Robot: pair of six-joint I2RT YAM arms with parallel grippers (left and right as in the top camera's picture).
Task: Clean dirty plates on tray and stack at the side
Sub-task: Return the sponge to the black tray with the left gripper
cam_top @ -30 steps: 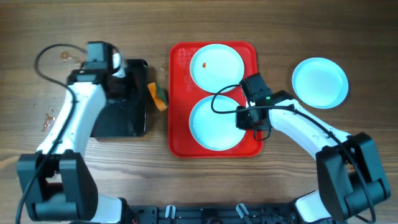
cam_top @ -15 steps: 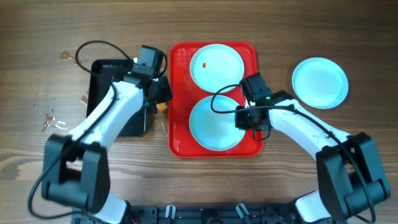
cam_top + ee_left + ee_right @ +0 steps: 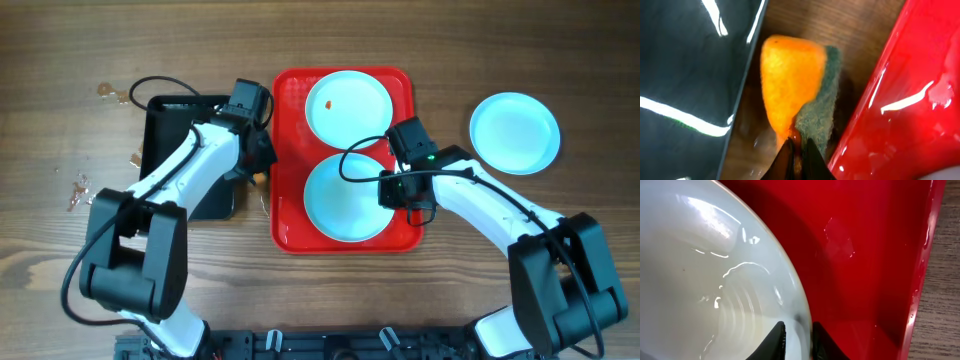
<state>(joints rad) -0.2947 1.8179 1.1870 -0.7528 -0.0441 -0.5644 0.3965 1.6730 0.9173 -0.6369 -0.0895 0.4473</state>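
The red tray (image 3: 285,215) holds two plates. The far plate (image 3: 347,105) has a small orange smear; the near plate (image 3: 340,200) looks clean. A third plate (image 3: 514,132) lies on the table to the right. My right gripper (image 3: 405,192) is part open around the near plate's right rim (image 3: 790,295), one finger inside and one outside, with the tray floor (image 3: 865,255) beside it. My left gripper (image 3: 257,160) is between the two trays, shut on the near corner of an orange sponge with a green scouring side (image 3: 792,90).
A narrow black tray (image 3: 185,170) lies left of the red tray and shows at the left of the left wrist view (image 3: 690,60). The red tray's rim (image 3: 900,100) is just right of the sponge. Small crumbs and smears (image 3: 80,188) dot the table's left.
My left arm swung from over the black tray's far end to the sponge between the trays and closed on it. The right arm and the plates have not moved.
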